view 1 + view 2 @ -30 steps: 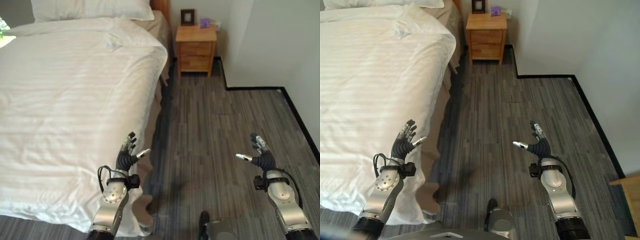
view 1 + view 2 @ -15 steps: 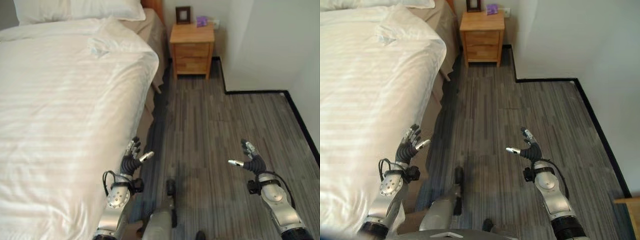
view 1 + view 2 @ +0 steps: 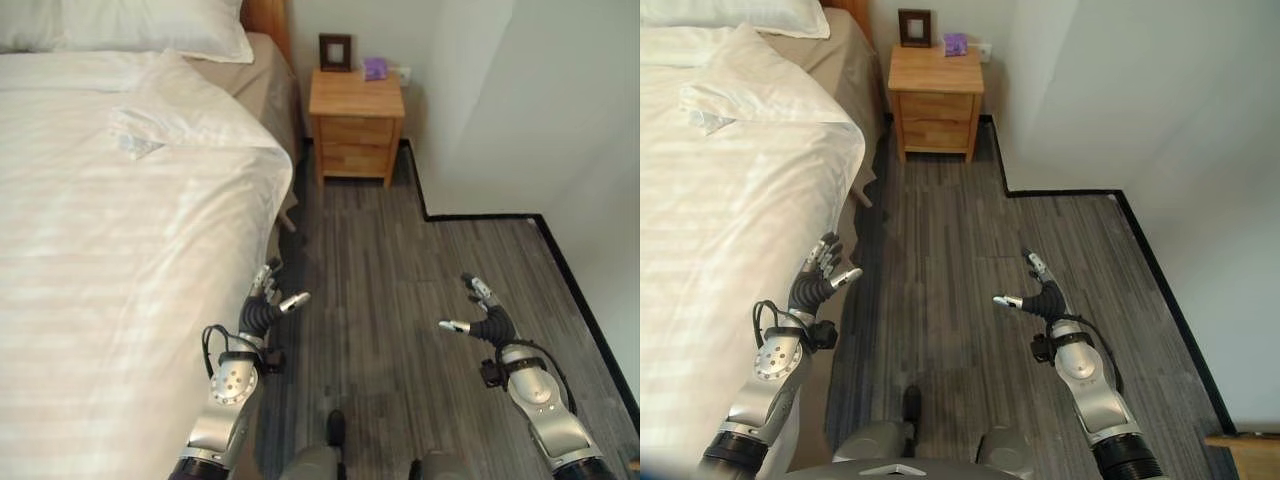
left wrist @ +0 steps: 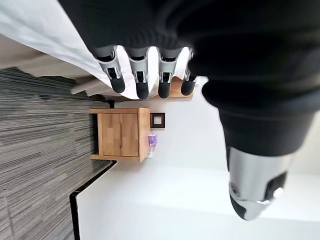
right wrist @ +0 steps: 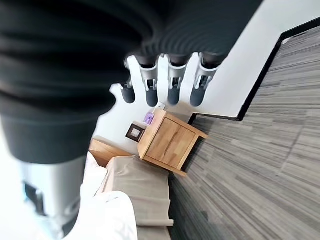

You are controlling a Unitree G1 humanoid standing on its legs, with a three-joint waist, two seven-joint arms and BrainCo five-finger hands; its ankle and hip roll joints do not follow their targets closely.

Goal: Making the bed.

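A white striped duvet (image 3: 120, 250) covers the bed on my left, its top edge folded back in a crumpled flap (image 3: 165, 105) below a white pillow (image 3: 140, 28). Beige sheet (image 3: 265, 85) shows at the bed's right side near the headboard. My left hand (image 3: 262, 310) is open and empty beside the bed's edge, above the floor. Over the floor to the right, my right hand (image 3: 488, 320) is held open and empty too. In the wrist views the fingers (image 4: 142, 75) of the left hand and the fingers (image 5: 172, 85) of the right hand are straight.
A wooden nightstand (image 3: 355, 120) stands by the headboard against the far wall, with a small picture frame (image 3: 334, 52) and a purple object (image 3: 375, 68) on top. Grey plank floor (image 3: 400, 260) runs between bed and white wall (image 3: 500, 100), which juts out at the right.
The camera has moved forward along the bed toward the headboard, so the nightstand and pillow appear nearer. Both hands keep the same open pose.
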